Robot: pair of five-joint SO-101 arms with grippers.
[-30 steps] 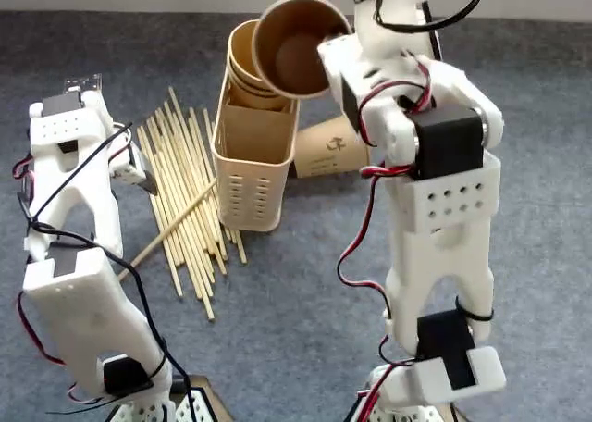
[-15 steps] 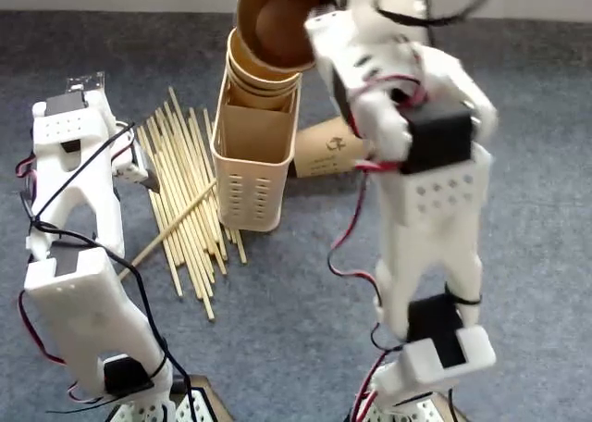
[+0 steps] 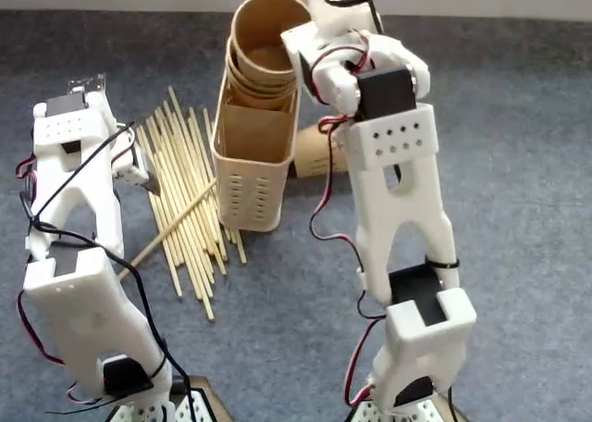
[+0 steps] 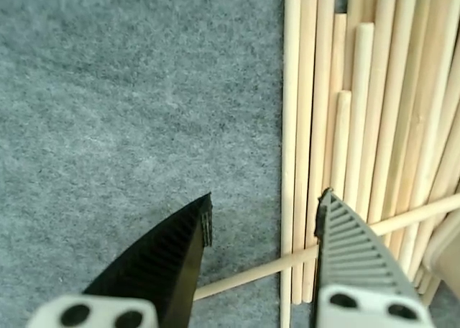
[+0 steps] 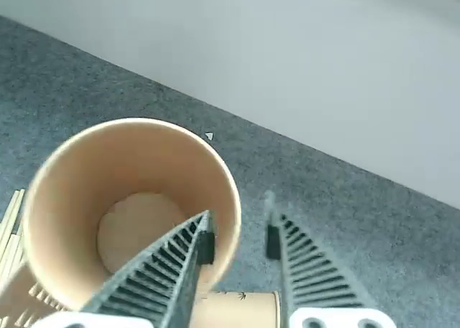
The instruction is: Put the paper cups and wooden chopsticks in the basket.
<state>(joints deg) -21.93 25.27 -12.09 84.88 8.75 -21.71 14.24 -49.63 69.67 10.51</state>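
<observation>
- At the far middle of the table, the basket (image 3: 248, 177) is standing upright, and the stack of paper cups (image 3: 264, 80) is sitting nested in its far end, which is leaving room in front for the sticks.
- Your right gripper (image 5: 238, 236) is straddling the rim of the top cup (image 5: 86, 184), with one finger inside and one outside. The gap is narrow, yet the wall is looking free, so I judge the cup is resting on the stack.
- One loose cup (image 3: 310, 149) is lying on its side just beside the basket, toward the table's right edge.
- The wooden chopsticks (image 3: 185, 195) are lying in a flat bundle between the basket and the left edge, with one stick (image 4: 287, 263) crossing over the others.
- Your left gripper (image 4: 262, 216) is hanging low and wide, holding nothing, bracketing the bundle's outermost sticks. I judge it is sitting ready to pinch them.
</observation>
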